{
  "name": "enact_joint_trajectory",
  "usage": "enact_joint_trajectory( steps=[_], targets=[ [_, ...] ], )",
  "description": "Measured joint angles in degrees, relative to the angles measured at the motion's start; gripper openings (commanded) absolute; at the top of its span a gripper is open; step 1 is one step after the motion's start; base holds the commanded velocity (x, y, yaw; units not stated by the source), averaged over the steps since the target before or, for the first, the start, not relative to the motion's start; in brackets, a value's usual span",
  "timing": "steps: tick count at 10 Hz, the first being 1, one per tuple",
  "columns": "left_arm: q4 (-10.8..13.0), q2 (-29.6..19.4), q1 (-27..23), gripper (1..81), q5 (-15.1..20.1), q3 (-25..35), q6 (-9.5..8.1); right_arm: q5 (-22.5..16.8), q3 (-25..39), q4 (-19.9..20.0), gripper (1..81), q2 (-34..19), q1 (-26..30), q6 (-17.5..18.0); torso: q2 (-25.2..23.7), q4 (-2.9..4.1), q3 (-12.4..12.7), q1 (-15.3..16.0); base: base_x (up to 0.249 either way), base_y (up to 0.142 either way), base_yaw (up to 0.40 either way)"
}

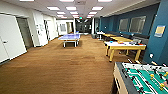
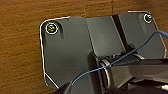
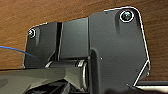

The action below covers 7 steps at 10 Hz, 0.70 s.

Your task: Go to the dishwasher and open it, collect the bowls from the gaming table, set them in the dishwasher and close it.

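Note:
The gaming table [image 1: 124, 45], long and white-topped on yellow legs, stands at the right in the head view, by the blue wall. Small colourful things lie on it, among them a blue one [image 1: 111, 42]. They are too small to tell whether any are the bowls. The dishwasher is out of view. Brown carpet [image 2: 20, 50] lies beneath a dark plate of the robot in the left wrist view. The carpet [image 3: 50, 12] likewise shows beyond the plate in the right wrist view.
A green table-football table [image 1: 142, 77] stands close at the lower right. A blue table-tennis table [image 1: 70, 37] sits mid-room further on. Yellow-topped tables [image 1: 120, 38] line the right wall. White doors [image 1: 11, 37] run along the left. Open brown carpet [image 1: 62, 67] stretches ahead.

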Motion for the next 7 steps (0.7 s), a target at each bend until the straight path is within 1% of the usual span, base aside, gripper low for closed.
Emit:
enact_joint_trajectory(
  steps=[5, 6, 7],
  targets=[
    [0.0, 0.0, 0.0, 81.1, 0.0, 0.0, 0.00, 0.1, 0.0, 0.0, 81.1, 0.0, 0.0, 0.0, 0.0, 0.00, 0.0, 0.0, 0.208, 0.000, 0.000],
    [0.0, 0.0, 0.8, 81.1, 0.2, 0.0, 0.00, 0.0, 0.0, 0.0, 81.1, 0.0, -0.7, 0.0, -0.1, 0.00, 0.0, -0.1, 0.224, 0.000, 0.000],
    [0.0, 0.0, 0.3, 81.1, 0.2, 0.0, 0.02, -0.4, 0.0, 0.0, 81.1, 0.0, -0.3, 0.0, 0.0, 0.00, 0.0, 0.0, 0.223, 0.000, 0.000]
  ],
)
